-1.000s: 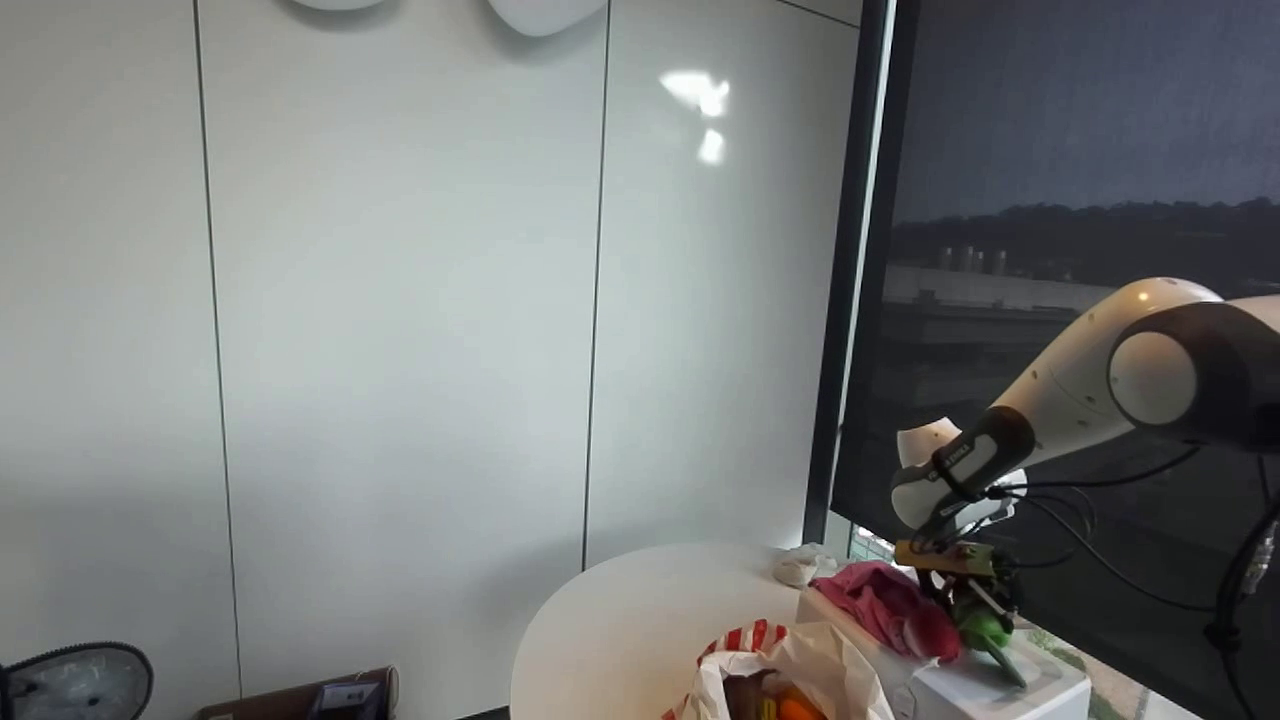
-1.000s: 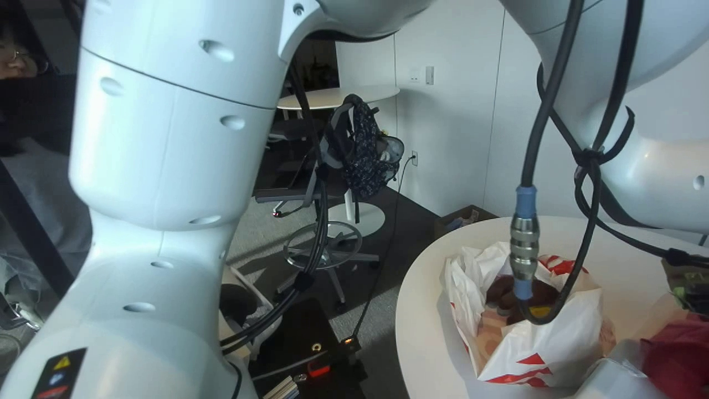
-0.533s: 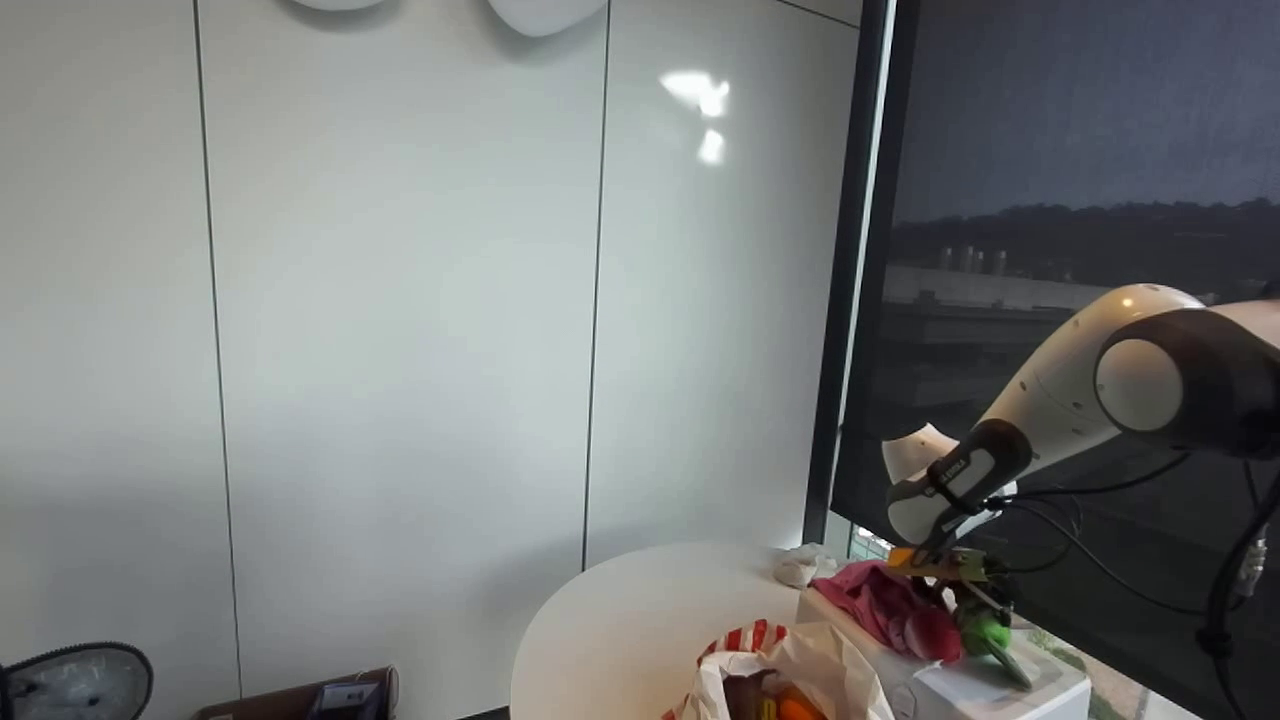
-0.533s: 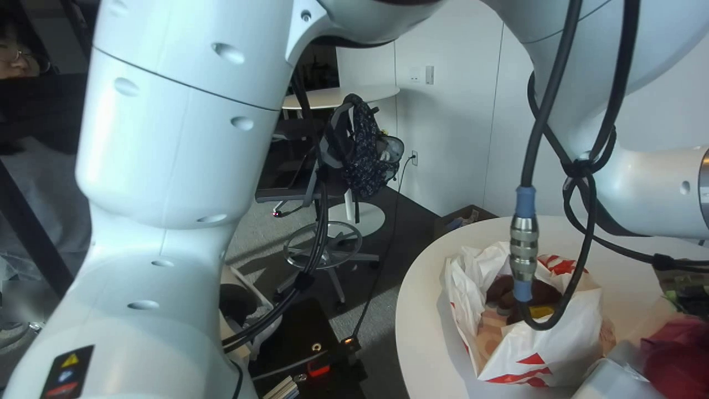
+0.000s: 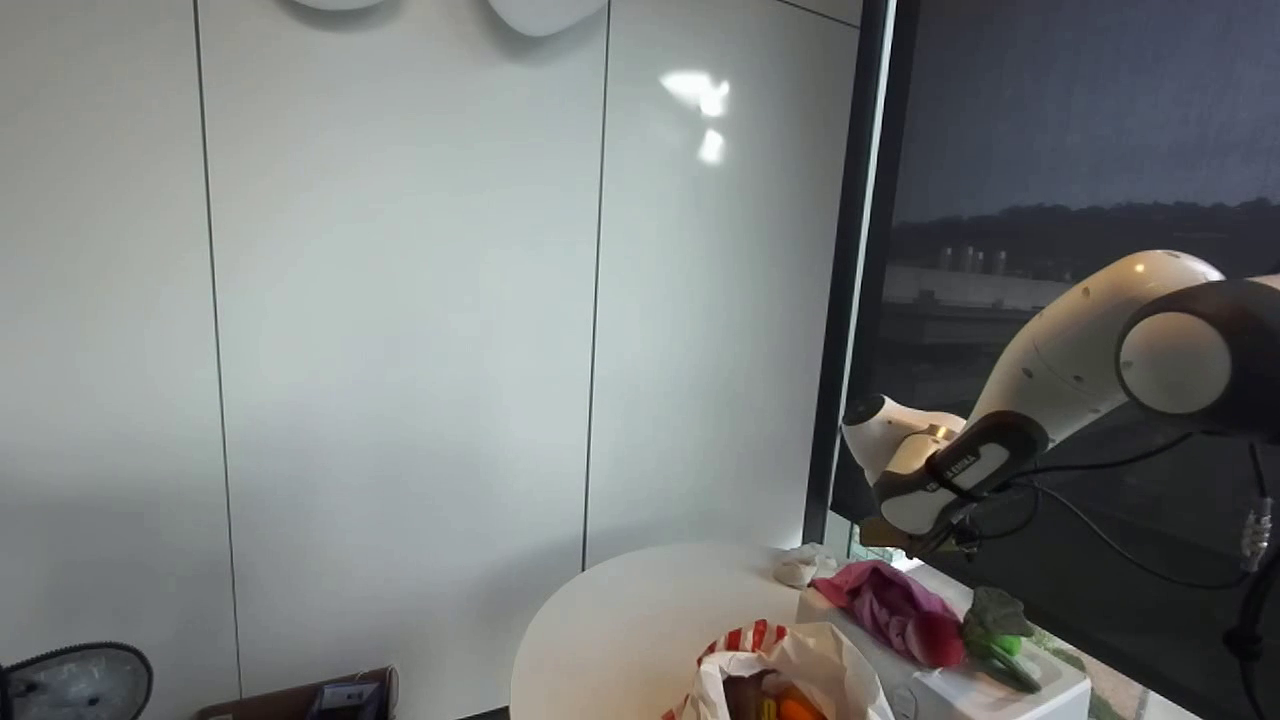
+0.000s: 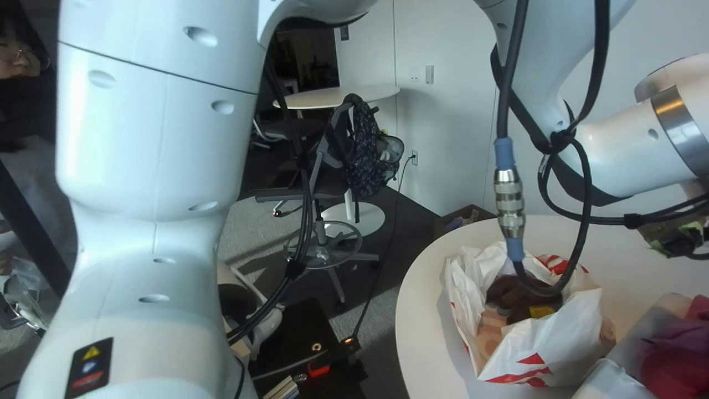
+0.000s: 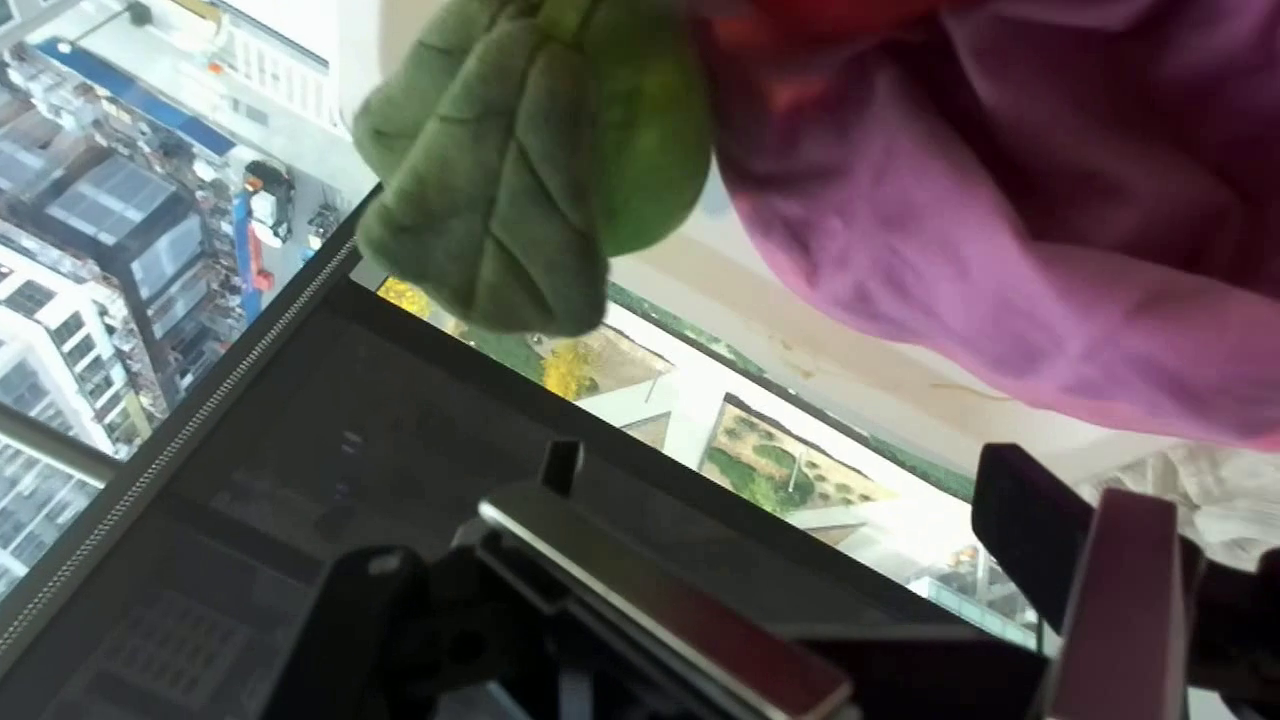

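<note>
Pincer [image 7: 840,560] wide & empty, apart from greens [image 7: 530,170], which lie on white box [image 5: 985,705] beside pink cloth [image 7: 1040,270]. Greens look plush: prob. light, soft, non-slip; best gripped approx. mid-bunch, not at tips.

One robot arm [image 6: 155,149], one hand [image 7: 810,540], two fingers [image 7: 1115,610]. One plastic bag [image 6: 554,352], its contents [image 6: 501,293] too jumbled to count; one pink cloth [image 7: 930,240], one cluster of green leaves [image 7: 490,190], one red rounded lump [image 5: 937,640], one crumpled white wad [image 5: 800,567] and one white box [image 5: 1040,692]. Two round white surfaces [image 6: 421,299], one backpack [image 6: 360,147], one metal cable connector [image 6: 509,205], one face [image 6: 14,58], and two pale rounded shapes [image 5: 545,14] at the top of the wall [image 5: 400,350].
</note>
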`<state>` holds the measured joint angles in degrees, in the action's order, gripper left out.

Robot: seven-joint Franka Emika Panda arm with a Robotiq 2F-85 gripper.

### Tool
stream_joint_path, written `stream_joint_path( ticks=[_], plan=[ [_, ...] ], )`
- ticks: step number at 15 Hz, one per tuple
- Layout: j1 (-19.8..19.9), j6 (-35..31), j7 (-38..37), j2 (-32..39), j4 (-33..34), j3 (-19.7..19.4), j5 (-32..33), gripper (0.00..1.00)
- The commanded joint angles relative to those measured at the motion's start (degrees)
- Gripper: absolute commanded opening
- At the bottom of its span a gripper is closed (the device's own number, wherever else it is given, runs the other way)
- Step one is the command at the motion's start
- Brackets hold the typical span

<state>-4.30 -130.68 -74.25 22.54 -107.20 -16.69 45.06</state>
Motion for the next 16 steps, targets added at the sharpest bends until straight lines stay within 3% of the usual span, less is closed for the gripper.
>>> stream_joint_path(
  ticks=[1, 5, 8, 14, 16],
  plan=[
    [-0.05, -1.85, 2.02, -9.46, -5.24, 6.88, -4.0, 1.0],
    [-1.79, -0.79, 8.43, -15.5, -9.19, 15.05, -15.5, 1.0],
    [-2.78, -2.12, 14.32, -15.35, -11.59, 19.13, -25.68, 1.0],
    [-1.67, 0.17, 32.28, -6.68, -11.94, 21.95, -46.55, 1.0],
    [-1.56, 0.84, 37.23, -3.34, -10.73, 21.41, -49.47, 1.0]
  ],
)
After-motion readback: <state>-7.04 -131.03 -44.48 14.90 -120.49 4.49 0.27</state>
